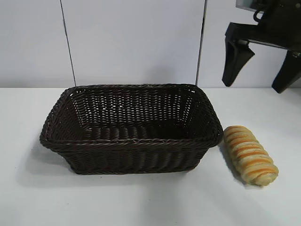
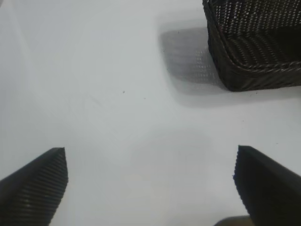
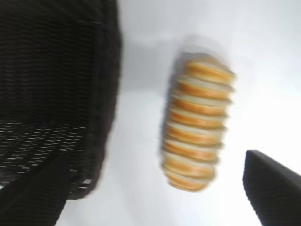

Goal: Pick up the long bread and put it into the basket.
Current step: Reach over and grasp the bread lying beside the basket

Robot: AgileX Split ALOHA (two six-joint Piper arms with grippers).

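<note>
The white bench [image 1: 141, 202] carries everything, with a pale panelled wall [image 1: 131, 42] rising behind it. The basket [image 1: 131, 141], a dark brown wicker rectangle with a braided rim and sloping woven sides, sits near the middle of the bench and holds nothing. The long bread [image 1: 250, 154] lies flat on the bench just beside the basket's right end, outside it, its cream and orange-brown ridges running across its length and its far tip close to the basket's corner. The right pincer [image 1: 259, 73] hangs in the air above and behind the bread, its two dark fingers spread wide and released, gripping nothing; its wrist view shows the bread between them, below. The left pincer [image 2: 150, 188] is also spread wide and released, over bare bench off the basket's left end, well apart from the bread
</note>
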